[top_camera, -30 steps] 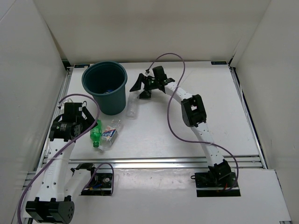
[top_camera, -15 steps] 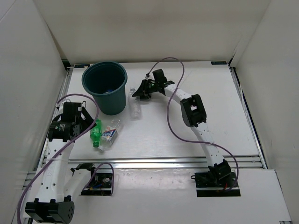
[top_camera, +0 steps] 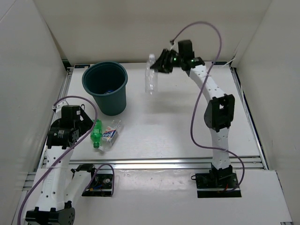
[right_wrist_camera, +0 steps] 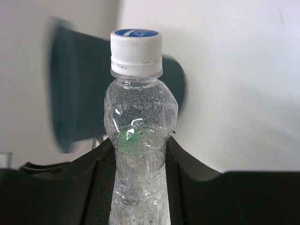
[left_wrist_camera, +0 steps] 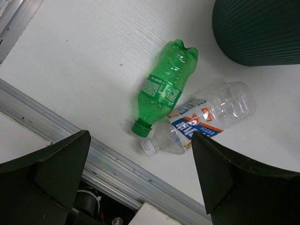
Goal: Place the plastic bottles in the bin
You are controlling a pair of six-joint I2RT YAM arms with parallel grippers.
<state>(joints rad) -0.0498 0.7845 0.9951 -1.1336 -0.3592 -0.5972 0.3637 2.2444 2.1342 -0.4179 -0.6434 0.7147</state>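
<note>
The right hand (top_camera: 161,63) pinches the plain clear bottle (right_wrist_camera: 138,140) by its body, white cap up, and holds it in the air above the surface (top_camera: 187,136), to the right of the bin (top_camera: 114,104) and not over its mouth. The left hand (top_camera: 80,124) hovers with its fingers spread wide above the green bottle (left_wrist_camera: 166,89) and the labelled clear bottle (left_wrist_camera: 206,119). These two lie touching on the surface just beside the bin's base.

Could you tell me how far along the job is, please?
Done: possibly one; something blue shows inside the bin. In hand: the right gripper holds the plain clear bottle aloft, not yet over the bin. Remaining: the green bottle and labelled bottle lie below the open left gripper.
</note>
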